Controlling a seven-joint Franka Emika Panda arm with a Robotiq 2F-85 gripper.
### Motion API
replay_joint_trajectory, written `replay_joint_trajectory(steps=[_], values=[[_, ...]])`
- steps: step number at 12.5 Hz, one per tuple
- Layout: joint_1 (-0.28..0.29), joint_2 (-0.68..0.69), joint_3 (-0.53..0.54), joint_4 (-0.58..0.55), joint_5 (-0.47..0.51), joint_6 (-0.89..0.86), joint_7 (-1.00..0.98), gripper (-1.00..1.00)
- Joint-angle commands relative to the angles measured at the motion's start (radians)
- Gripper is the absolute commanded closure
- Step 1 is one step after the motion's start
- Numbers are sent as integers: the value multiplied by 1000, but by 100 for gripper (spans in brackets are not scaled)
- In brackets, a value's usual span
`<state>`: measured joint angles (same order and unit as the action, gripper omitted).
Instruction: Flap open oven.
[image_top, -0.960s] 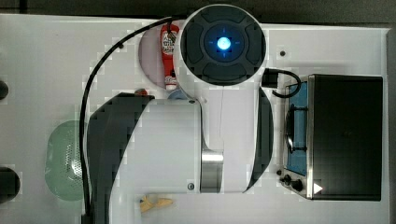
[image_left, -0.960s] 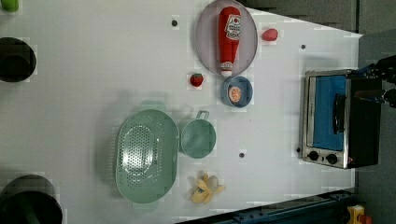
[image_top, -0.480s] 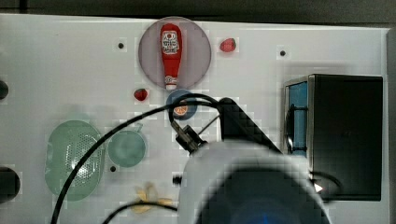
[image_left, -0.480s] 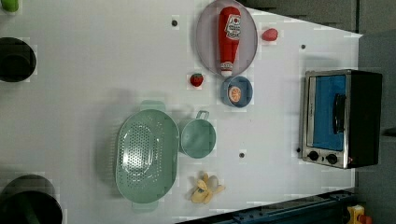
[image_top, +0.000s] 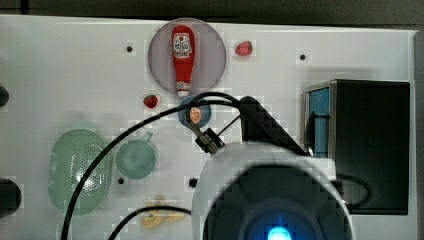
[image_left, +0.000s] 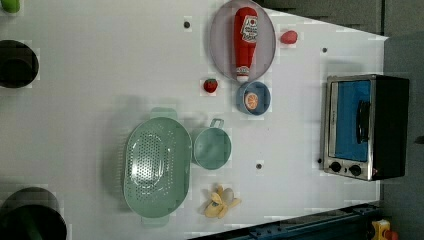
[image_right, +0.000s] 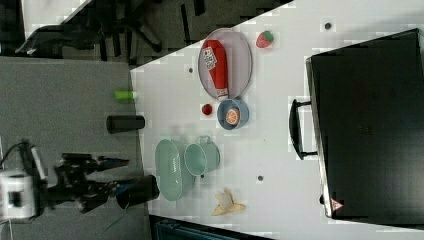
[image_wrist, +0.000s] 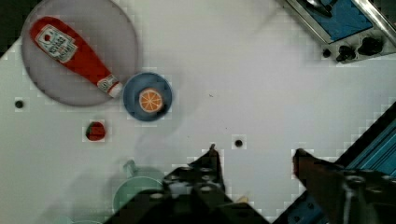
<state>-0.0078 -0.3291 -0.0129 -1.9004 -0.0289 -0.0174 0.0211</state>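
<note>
Oven (image_left: 365, 127) shut, door up, sitting at three o'clock on the white table (image_left: 100, 75) in the left view.
Its blue door and black bar handle (image_left: 363, 121) face nine o'clock, knobs at the lower corner. Out from it: a blue bowl with an orange slice (image_left: 253, 98) toward ten o'clock, a ketchup bottle (image_left: 245, 42) on a grey plate just beyond. In the wrist view the gripper (image_wrist: 257, 158) hangs over bare table, fingers (image_wrist: 210, 161) parted with nothing between them, well apart from the oven.
</note>
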Motion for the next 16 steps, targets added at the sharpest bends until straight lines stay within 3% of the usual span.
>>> replay_joint_trajectory(steps=[1, 2, 7, 16], values=[[-11, 19, -17, -29, 2, -4, -43, 56], [-12, 21, -24, -43, 2, -3, -46, 65], [-20, 57, -89, -136, -5, 79, -285, 65], [-56, 156, -275, -315, -112, 543, -892, 65]])
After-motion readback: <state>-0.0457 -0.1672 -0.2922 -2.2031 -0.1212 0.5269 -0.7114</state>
